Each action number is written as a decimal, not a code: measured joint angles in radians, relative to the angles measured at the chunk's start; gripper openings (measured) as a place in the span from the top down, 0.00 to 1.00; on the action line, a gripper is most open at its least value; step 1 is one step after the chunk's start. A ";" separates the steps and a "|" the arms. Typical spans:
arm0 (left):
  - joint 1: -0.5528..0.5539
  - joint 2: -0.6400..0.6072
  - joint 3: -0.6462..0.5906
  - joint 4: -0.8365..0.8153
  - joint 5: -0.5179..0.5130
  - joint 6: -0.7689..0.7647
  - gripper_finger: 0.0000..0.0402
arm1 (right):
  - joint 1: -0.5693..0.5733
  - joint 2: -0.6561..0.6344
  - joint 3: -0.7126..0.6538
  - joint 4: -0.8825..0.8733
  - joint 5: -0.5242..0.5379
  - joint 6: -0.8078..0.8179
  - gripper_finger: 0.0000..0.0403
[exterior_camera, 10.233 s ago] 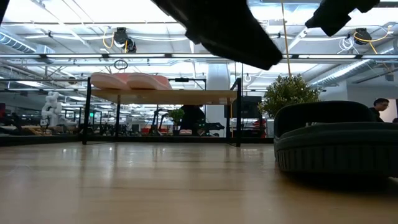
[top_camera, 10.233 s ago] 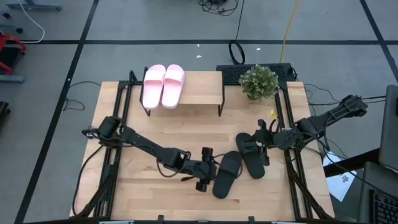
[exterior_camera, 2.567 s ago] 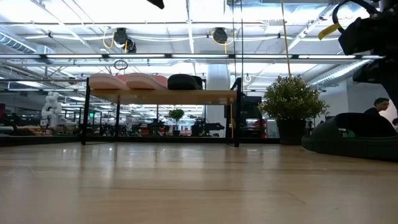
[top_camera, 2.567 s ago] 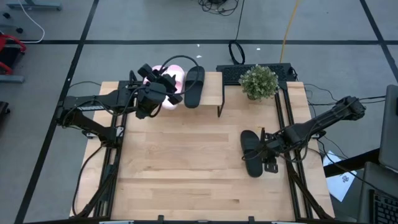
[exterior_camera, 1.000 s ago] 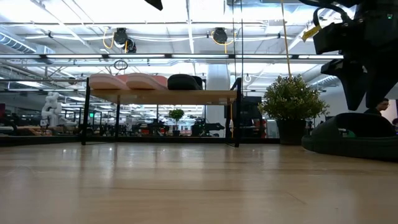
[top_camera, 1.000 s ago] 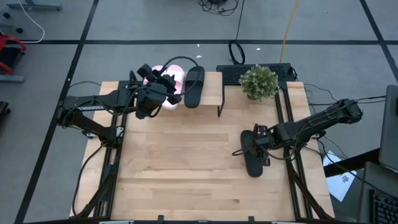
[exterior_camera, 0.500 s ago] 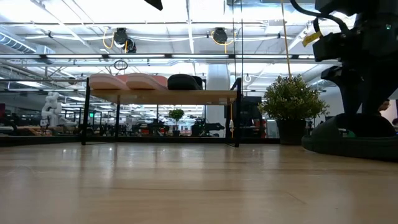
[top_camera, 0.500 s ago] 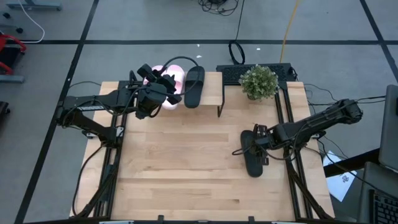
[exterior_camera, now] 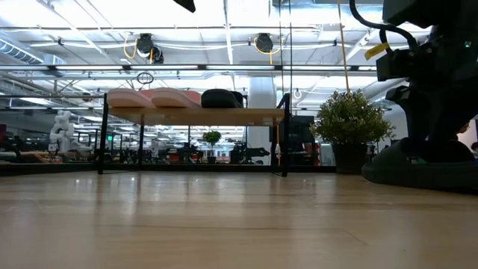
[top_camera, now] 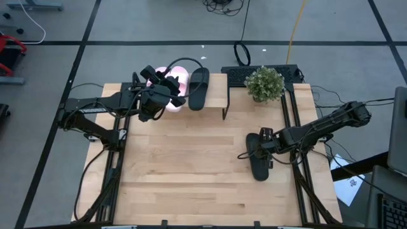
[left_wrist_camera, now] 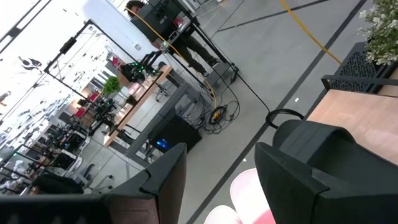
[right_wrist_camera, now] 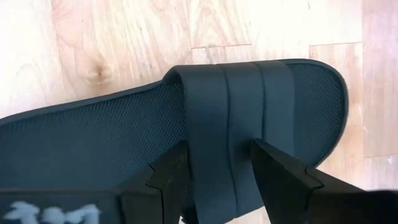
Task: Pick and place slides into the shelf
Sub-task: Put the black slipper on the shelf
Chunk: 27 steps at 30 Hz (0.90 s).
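One black slide [top_camera: 256, 159] lies sole-down on the table near its right side. My right gripper [top_camera: 262, 147] is over it, open, one finger on each side of the wide strap [right_wrist_camera: 227, 124]. On the shelf [top_camera: 214, 95] at the far edge rest the pale pink pair [top_camera: 166, 73], partly hidden by my left arm, and the other black slide [top_camera: 198, 88] to its right. My left gripper [top_camera: 162, 79] hovers open above the pink pair and holds nothing; its wrist view shows the shelved black slide [left_wrist_camera: 329, 155] past the fingers. My right gripper [right_wrist_camera: 217, 152] comes at the black slide from above, pointing down, with its open fingers [right_wrist_camera: 277, 174] standing across the strap's width. I cannot tell whether they touch the strap. The slide lies flat on the table.
A potted plant [top_camera: 264, 83] stands at the far right corner beside the shelf. The shelf has bare board to the right of the black slide. The wooden tabletop [top_camera: 184, 165] is bare across its middle and left. Black frame rails run along both table sides.
My right gripper has come down onto the black slide on the table, from just above it until its fingers straddle the strap. The slide has stayed where it was. My left arm has moved up and across from the table to above the shelf.
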 joint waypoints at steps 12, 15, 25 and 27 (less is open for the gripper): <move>0.000 0.000 0.000 0.000 0.000 -0.010 0.51 | 0.000 0.000 -0.002 0.001 0.061 -0.002 0.59; 0.000 0.000 0.000 0.000 0.000 -0.010 0.51 | 0.000 0.001 -0.003 0.000 0.108 0.000 0.59; 0.000 0.000 0.000 0.000 0.000 -0.010 0.51 | 0.001 0.001 -0.004 0.000 0.169 0.009 0.59; 0.000 0.000 0.000 0.000 0.000 -0.010 0.51 | 0.002 0.001 -0.004 0.000 0.177 0.012 0.59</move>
